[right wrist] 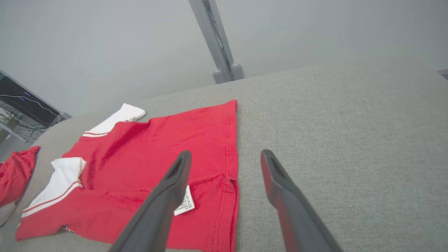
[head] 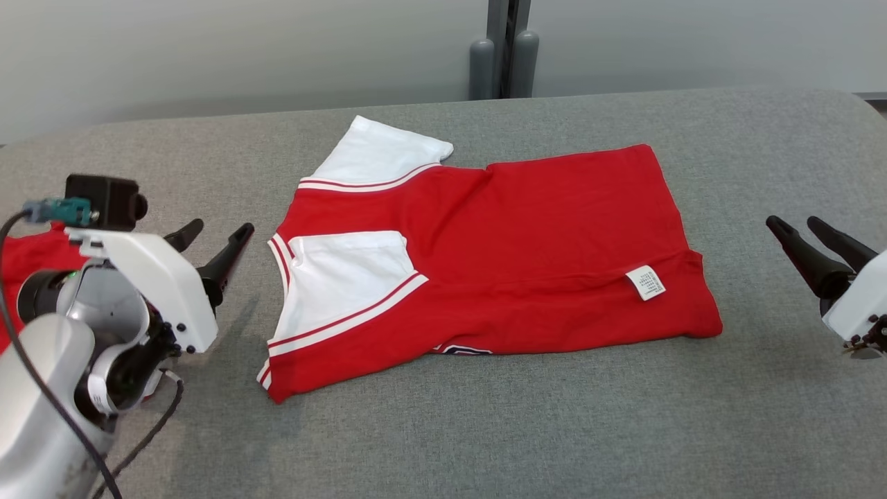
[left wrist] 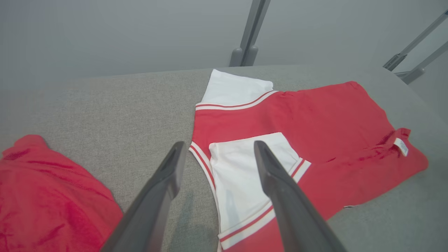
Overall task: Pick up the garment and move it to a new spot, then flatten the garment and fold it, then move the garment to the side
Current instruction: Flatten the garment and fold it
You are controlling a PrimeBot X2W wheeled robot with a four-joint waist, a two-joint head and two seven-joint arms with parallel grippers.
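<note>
The garment (head: 527,229) is a red shirt with white sleeves, lying partly folded in the middle of the grey table (head: 624,430). Its near edge is turned over, one white sleeve lies on top, and a white label shows near its right end. It also appears in the left wrist view (left wrist: 315,119) and the right wrist view (right wrist: 168,147). My left gripper (head: 220,234) is open, just left of the collar end and apart from the cloth. My right gripper (head: 797,226) is open to the right of the hem, with bare table between them. Nothing is held.
A second red cloth (left wrist: 45,196) lies bunched at the table's left edge, behind my left arm. A grey post (head: 504,48) stands behind the far edge of the table. Bare table surface lies in front of the garment and to its right.
</note>
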